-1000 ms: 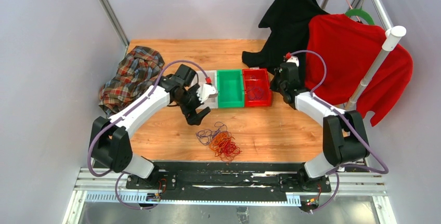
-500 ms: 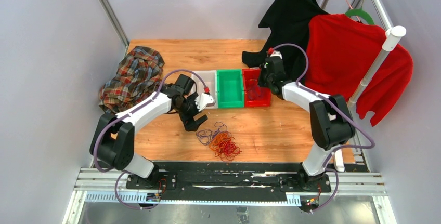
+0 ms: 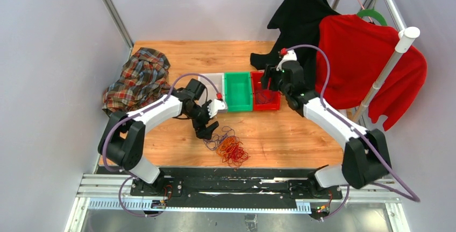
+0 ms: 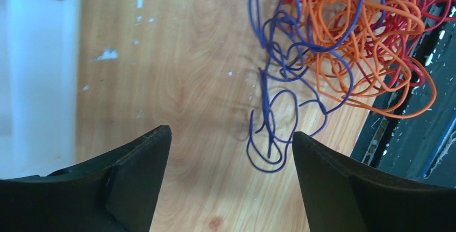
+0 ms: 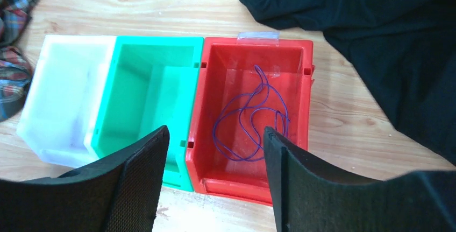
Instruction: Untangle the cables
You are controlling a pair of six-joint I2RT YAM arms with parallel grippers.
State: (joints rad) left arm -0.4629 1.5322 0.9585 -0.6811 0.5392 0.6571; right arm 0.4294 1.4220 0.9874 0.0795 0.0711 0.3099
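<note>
Progress looks slim. My left gripper (image 4: 228,140) hangs wide open and empty over the fringe of the cables (image 3: 228,147), a red, orange and purple knot by the table's near edge. White bin (image 5: 75,37) and green bin (image 5: 156,39) look empty. The red bin (image 5: 301,97), farther back, holds one purple strand (image 5: 250,121). My right gripper (image 5: 215,135) is spread above it, gripping nothing. Most of the job's left, I reckon.

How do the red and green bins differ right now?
The red bin holds one purple cable; the green bin looks empty. The red bin ends the row by the black cloth; the green bin sits between it and the white bin. Both are open-topped, same shape.
</note>
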